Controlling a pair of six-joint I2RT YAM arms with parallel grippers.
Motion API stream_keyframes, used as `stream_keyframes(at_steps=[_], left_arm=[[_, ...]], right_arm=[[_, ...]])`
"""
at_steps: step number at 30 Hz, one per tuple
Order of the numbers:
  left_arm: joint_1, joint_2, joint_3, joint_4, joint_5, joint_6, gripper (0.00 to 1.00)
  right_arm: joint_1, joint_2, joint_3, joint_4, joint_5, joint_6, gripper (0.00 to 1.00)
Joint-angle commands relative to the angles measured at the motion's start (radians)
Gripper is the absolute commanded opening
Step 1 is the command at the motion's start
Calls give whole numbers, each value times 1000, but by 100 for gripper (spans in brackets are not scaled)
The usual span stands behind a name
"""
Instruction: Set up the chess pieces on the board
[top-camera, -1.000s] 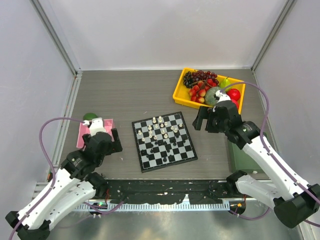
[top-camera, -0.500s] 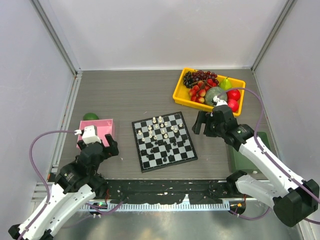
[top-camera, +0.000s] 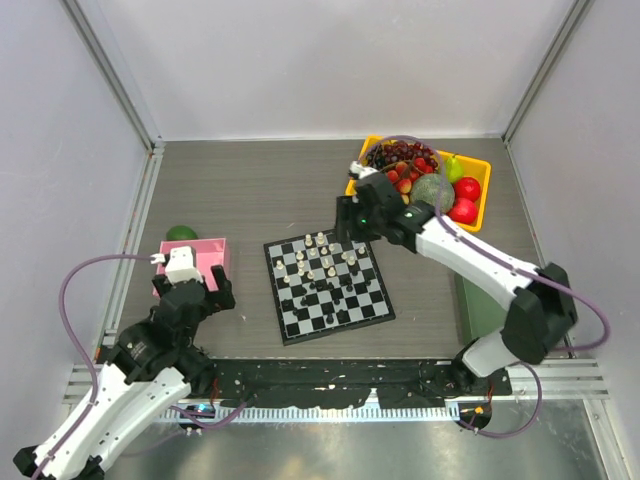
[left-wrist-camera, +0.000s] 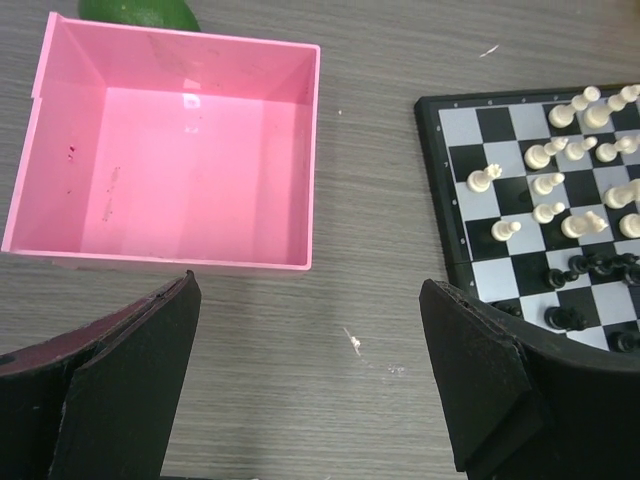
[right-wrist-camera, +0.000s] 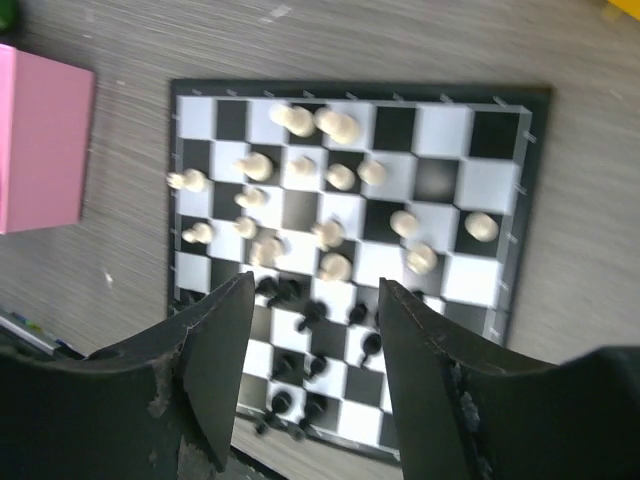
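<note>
Yellow bin (top-camera: 486, 190) past board (top-camera: 372, 300), seemingly overhead-only.

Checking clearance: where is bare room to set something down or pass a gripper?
Free: table behind the board between pink tray and yellow bin; strip between tray and board; the empty tray. Crowded: board's middle with chess pieces, its far corner under the right gripper; the bin with fruit.

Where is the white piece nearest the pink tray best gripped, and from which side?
Pinch the white piece at its slim upper part, coming straight down from above. It stands upright in the board's edge column, and neighbours stand close, so a sideways approach would likely knock them.
</note>
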Motion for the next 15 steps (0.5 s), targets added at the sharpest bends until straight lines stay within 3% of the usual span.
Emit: stream_keyframes(at_steps=[1,6,9,15], left_arm=[[-2,-52,17,25,-23,16,100],[-2,-52,35,58,53,96,99],[-2,-23,81,-5,53,104,99],[-2,-42,75,-54,69,49,100]], right_arm=[[73,139,192,-2,52,-13,58],[73,207,230,-13,95,-15,57],[55,202,218,-39,150,-38,55],[-76,190,116,-29,91,-54,50]])
